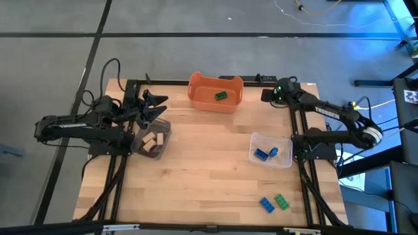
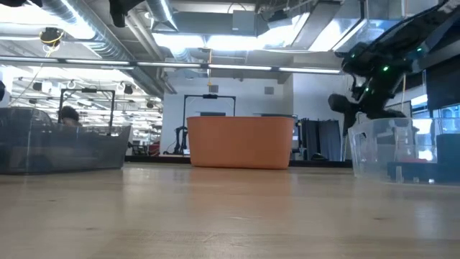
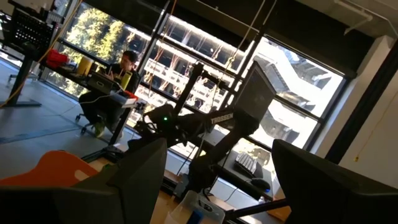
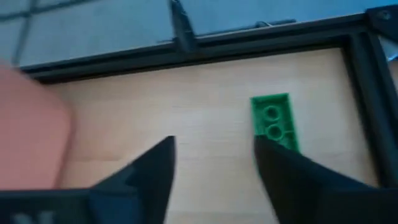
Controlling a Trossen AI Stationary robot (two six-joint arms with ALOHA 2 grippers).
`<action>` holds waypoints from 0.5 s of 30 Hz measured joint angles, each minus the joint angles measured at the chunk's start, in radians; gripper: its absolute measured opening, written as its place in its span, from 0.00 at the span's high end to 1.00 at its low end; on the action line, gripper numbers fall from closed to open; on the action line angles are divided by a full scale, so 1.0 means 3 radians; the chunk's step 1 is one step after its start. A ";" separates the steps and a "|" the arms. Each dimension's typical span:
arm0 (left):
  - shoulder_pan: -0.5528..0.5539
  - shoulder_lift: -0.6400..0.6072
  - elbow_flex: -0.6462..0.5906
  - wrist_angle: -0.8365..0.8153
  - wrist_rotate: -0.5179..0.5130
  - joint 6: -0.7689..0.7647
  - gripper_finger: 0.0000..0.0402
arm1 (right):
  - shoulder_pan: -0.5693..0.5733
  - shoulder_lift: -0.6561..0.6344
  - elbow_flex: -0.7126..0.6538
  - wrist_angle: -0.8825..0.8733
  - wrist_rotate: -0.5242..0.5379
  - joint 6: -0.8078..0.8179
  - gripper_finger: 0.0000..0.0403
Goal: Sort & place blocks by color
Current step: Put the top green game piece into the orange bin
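A green block [image 4: 273,121] lies flat on the table near its far right corner, hollow underside up. My right gripper [image 4: 214,162] hovers open above it; the block shows just beyond one fingertip, and nothing is between the fingers. In the high view the right gripper [image 1: 266,96] stands right of the orange tub [image 1: 215,91], which holds another green block [image 1: 221,96]. A blue block [image 1: 266,204] and a green block [image 1: 281,201] lie near the table's front right. My left gripper [image 1: 153,106] waits open at the left, above a dark container [image 1: 151,140] of tan blocks.
A clear container [image 1: 271,150] with blue blocks stands right of centre, just in front of the right arm. A black frame rail [image 4: 205,46] runs along the table's far edge close to the green block. Bare wood [image 1: 209,176] stretches across the middle and near left.
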 joint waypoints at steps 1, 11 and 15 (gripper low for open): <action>0.0000 0.0000 0.0000 0.0000 -0.0002 -0.0001 0.29 | -0.0060 0.0094 0.0050 -0.0035 -0.0010 -0.0052 0.42; 0.0001 0.0000 0.0000 0.0001 -0.0072 -0.0003 0.29 | -0.0289 0.1148 0.0671 -0.0443 0.0239 -0.0250 0.20; 0.0000 0.0000 0.0000 0.0001 -0.0072 -0.0002 0.29 | -0.0289 0.1357 0.0814 -0.0545 0.0335 -0.0164 0.22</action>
